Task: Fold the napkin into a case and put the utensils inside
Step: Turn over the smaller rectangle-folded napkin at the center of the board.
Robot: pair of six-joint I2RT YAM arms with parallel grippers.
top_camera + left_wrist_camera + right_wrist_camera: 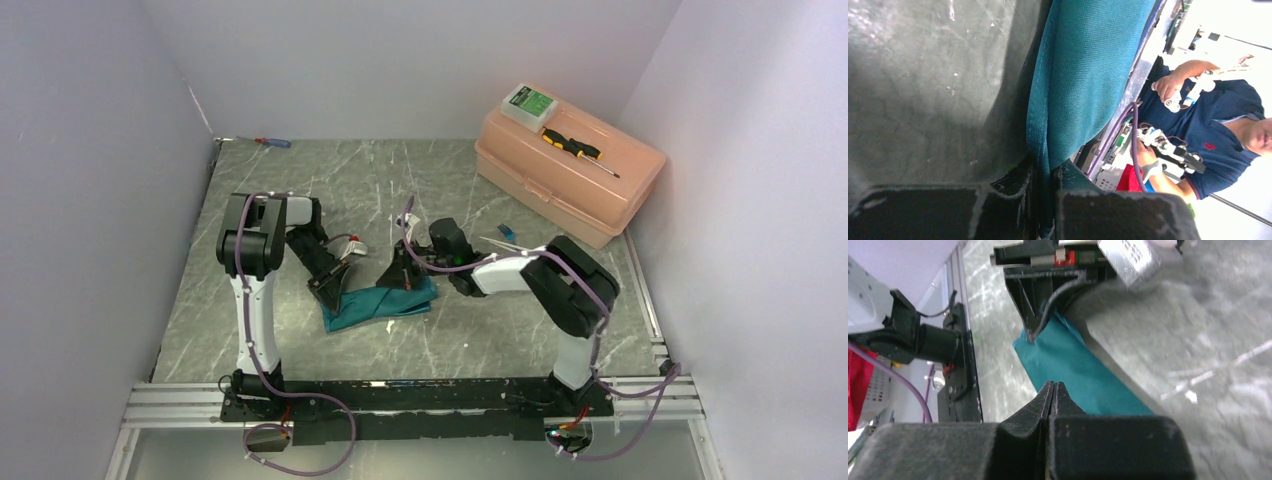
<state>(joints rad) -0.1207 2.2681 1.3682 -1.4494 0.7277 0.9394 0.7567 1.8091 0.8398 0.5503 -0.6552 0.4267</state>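
Left arm (252, 245) jaws clamped; right arm (572, 285) jaws closed.

Robotics lab test cell: plain white panel walls (90, 200) box in a grey marbled table (480, 340), where two robot arms (255, 250) stand bolted to an aluminium rail (170, 405) with purple cables (262, 375). A peach toolbox (560, 180) carries a screwdriver (572, 147). A person (1218, 115) in a navy polo holds wired equipment nearby.

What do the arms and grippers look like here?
The left arm and right arm have white links, black joint housings and a purple cable along each. The left gripper and right gripper are black, with wedge-shaped matte fingers.
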